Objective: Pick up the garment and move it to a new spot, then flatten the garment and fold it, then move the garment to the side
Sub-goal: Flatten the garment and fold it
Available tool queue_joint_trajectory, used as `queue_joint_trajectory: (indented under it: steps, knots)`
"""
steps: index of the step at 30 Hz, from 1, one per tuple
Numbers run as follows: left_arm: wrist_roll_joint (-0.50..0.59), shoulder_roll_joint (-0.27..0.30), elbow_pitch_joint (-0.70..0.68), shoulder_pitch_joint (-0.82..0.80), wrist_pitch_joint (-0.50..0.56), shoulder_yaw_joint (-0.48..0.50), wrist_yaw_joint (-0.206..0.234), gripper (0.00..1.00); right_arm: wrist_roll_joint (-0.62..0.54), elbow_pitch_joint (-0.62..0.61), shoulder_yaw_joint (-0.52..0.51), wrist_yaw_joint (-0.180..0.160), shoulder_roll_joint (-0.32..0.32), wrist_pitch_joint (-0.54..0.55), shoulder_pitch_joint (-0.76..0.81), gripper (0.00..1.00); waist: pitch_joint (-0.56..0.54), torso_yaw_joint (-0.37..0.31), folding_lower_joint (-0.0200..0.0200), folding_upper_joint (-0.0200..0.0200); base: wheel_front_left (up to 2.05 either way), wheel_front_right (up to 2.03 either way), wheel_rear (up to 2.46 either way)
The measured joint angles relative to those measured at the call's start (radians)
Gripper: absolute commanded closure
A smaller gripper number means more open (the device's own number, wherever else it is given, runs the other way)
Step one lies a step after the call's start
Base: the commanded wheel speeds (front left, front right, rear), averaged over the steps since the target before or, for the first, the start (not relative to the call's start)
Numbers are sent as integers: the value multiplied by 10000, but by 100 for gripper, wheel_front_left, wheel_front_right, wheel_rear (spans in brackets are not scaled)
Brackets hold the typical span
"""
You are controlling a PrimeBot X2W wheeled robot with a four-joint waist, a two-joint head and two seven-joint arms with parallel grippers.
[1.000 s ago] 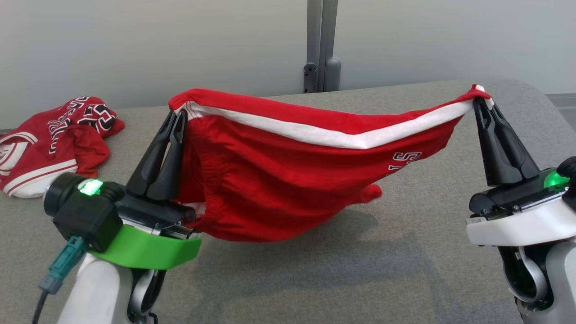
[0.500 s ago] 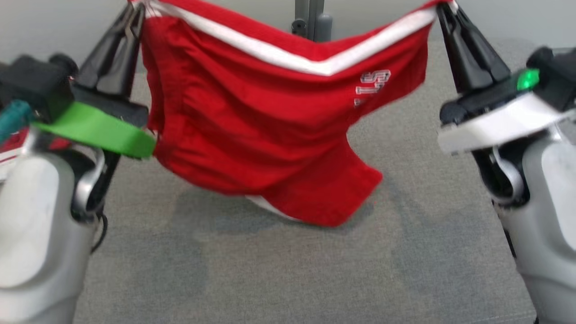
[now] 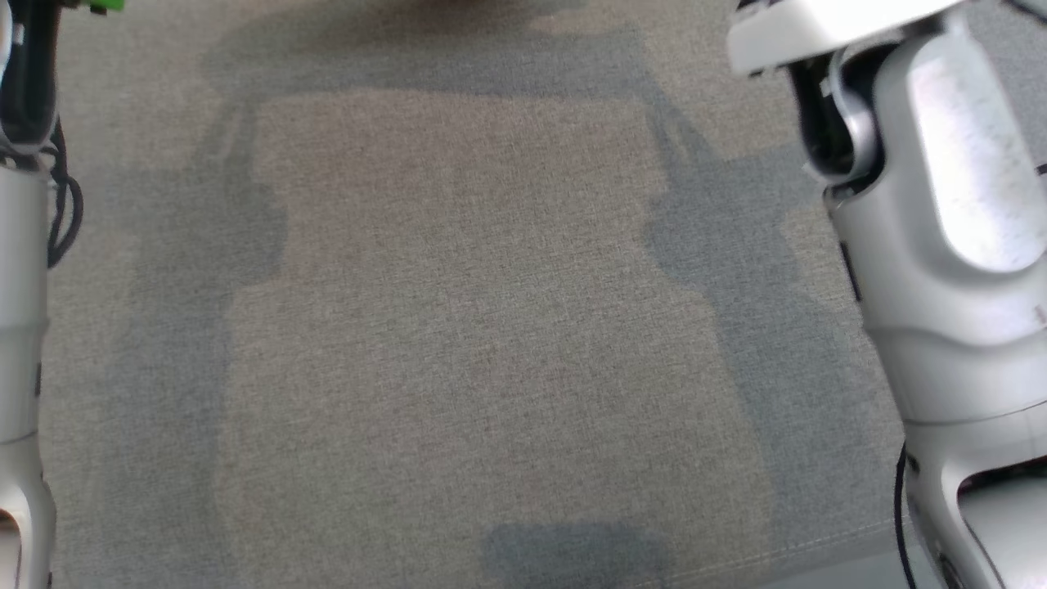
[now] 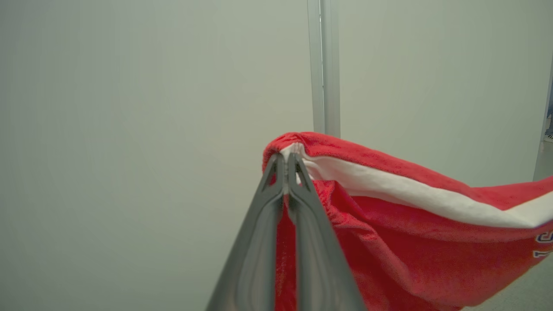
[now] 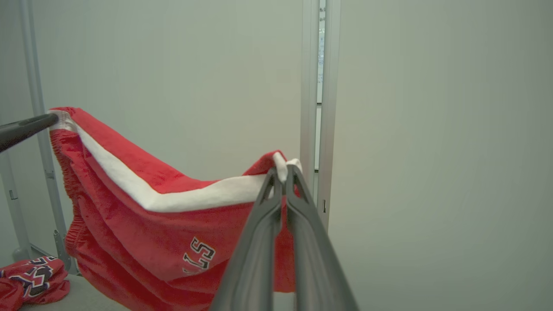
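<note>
1. While hanging in the air between both hands, sagging at its middle: red fleecy garment with a white band along its upper edge (image 5: 142,224), black-and-white lettering showing low on its front.
2. Clenching on one end of that white band: left hand (image 4: 285,157), long dark fingers pressed together over the cloth.
3. Pinching the opposite end the same way: right hand (image 5: 281,170), jaws closed on the band's corner.
4. Running sideways from left hand to right hand: long axis of the garment, its body dangling below both grips, so neither hand being nearer than the other.
5. Lying below in the head view: grey fabric-covered counter (image 3: 491,327), crossed by a broad shadow, pale forearms framing it at either edge.
6. Judging the step as flattening the garment by swinging it out over the counter; probably calling for lowering both hands evenly, letting the loose lower edge land first with the band taut, to avoid bunching.
7. Resting apart, low in the right wrist view: second crumpled red patterned garment (image 5: 30,276).
</note>
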Motion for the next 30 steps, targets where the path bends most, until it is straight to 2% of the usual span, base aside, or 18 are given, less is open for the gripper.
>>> queue_joint_trajectory:
  steps: [5, 10, 14, 19, 22, 30]
  knots:
    - [-711, -58, 1087, 1453, -568, -244, 0, 100, 426, 1018, 746, 0, 146, -278, 1257, 100, 704, -211, 1, 0, 0, 0, 0]
    - [-1551, 19, 936, 2808, -1185, -746, 0, 100, 972, 1296, 844, 0, 121, -407, 2418, 100, 1050, -275, 1, 0, 0, 0, 0]
    - [-2000, 253, 265, 3855, -1467, -876, 0, 100, 1101, 830, 865, 0, -146, -453, 3322, 100, 966, -167, 0, 0, 0, 0, 0]
    - [-2015, 282, -715, 5307, -1592, -819, 15, 100, 1306, -249, 510, 0, -372, -460, 4681, 100, 637, 54, -1, 0, 0, 0, 0]
    - [-1935, 50, -1503, 6313, -1624, -533, 151, 100, 1478, -876, 209, 2, -468, -462, 5582, 100, 381, 181, -1, 0, 0, 0, 0]
    - [-1310, -1116, -3632, 9318, -1634, 633, 330, 100, 1684, -2334, -366, 4, -729, -449, 8007, 100, -502, 466, -2, 0, 0, 0, 0]
